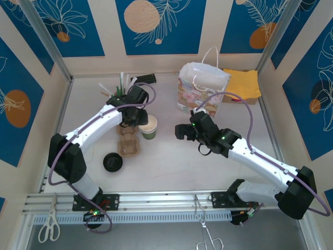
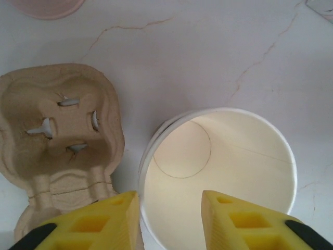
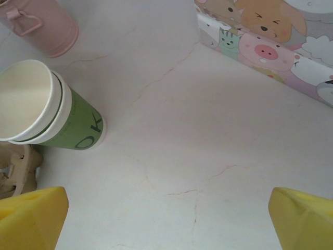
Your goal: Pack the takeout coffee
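An open, empty paper coffee cup (image 1: 149,127) with a green sleeve stands mid-table, its white inside (image 2: 223,156) facing up. My left gripper (image 2: 170,200) straddles its near rim, one yellow finger outside and one inside, with a gap still showing. The cardboard cup carrier (image 1: 128,141) lies just left of the cup, as the left wrist view also shows (image 2: 57,135). A black lid (image 1: 112,162) rests on the table in front of the carrier. My right gripper (image 3: 169,208) hangs wide open over bare table, right of the cup (image 3: 52,120). The cartoon gift bag (image 1: 202,86) stands behind.
A pink holder (image 1: 120,91) with straws and stirrers stands behind the left gripper. Yellow napkins (image 1: 242,83) lie at the back right beside the bag. Scissors (image 1: 49,226) and tongs (image 1: 208,239) hang off the front rail. Walls close in the table on three sides.
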Motion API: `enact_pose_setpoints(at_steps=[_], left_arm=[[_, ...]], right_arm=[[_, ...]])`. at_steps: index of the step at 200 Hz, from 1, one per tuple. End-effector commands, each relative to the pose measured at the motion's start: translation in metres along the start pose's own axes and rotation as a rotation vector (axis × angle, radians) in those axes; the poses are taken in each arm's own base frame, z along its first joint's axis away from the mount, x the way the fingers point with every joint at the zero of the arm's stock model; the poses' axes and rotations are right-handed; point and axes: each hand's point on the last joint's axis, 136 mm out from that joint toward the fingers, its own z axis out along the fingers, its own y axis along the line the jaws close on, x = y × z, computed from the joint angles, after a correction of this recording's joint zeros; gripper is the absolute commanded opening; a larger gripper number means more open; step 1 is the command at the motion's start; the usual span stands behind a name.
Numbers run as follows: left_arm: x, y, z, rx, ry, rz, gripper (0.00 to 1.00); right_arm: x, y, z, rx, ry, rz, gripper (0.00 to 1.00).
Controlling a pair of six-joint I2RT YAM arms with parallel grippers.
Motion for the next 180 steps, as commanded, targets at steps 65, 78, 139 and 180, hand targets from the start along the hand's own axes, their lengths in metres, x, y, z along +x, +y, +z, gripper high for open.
enact_pose_setpoints(at_steps=[65,78,139,180], left_arm=[[0.007,0.006,0.005,-0.064,0.056,0.049,0.35],[0.007,0.005,0.004,-0.064,0.059,0.048,0.35],[-0.002,0.007,-0.01,-0.065,0.026,0.057,0.37],[0.005,0.014,0.003,-0.087,0.061,0.054,0.35]], right_arm=[[-0.014,-0.003,-0.01,0.03,-0.049,-0.012,0.99],[-0.013,-0.002,-0.009,0.027,-0.045,-0.013,0.99],[-0.011,0.0,-0.004,0.028,-0.034,-0.004,0.99],[-0.012,0.0,-0.005,0.027,-0.033,-0.002,0.99]])
